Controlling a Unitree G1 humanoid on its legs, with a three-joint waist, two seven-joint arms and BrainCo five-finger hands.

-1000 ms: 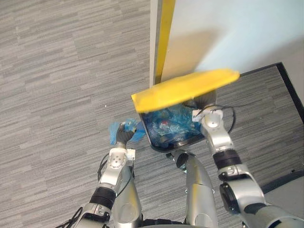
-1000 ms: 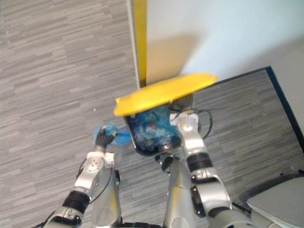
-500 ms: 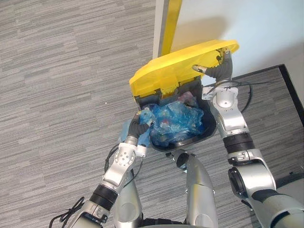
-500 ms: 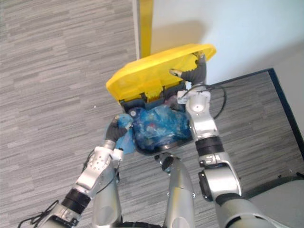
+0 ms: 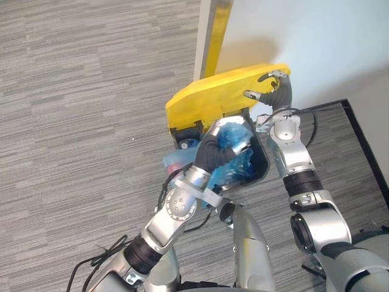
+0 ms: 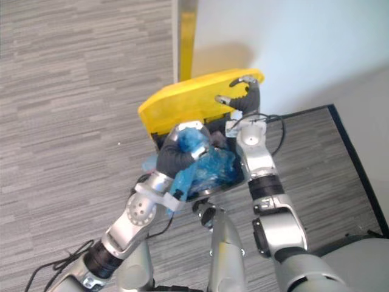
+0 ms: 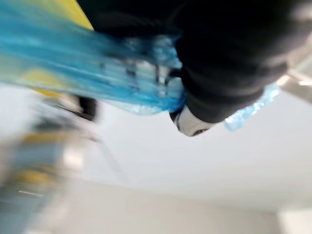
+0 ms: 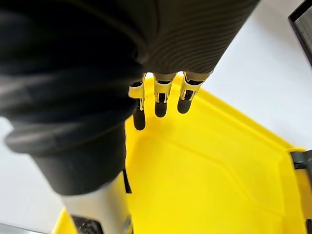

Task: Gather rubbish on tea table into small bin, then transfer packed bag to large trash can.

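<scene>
Final stage: large trash can (image 5: 263,164) standing by wall, yellow lid (image 5: 206,100) being propped up. Blue bag (image 5: 236,137) is hanging at the can's mouth, not yet released. Left hand (image 5: 211,152) is clenching round the bag; right hand (image 5: 276,92), fingers loosely bent, is pressing lid's underside, gripping nothing. Left, prob.: drop bag, shut lid.

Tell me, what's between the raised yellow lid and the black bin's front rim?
The blue bag, gripped by the left hand, hangs there over the bin's opening, as the left eye view shows.
</scene>
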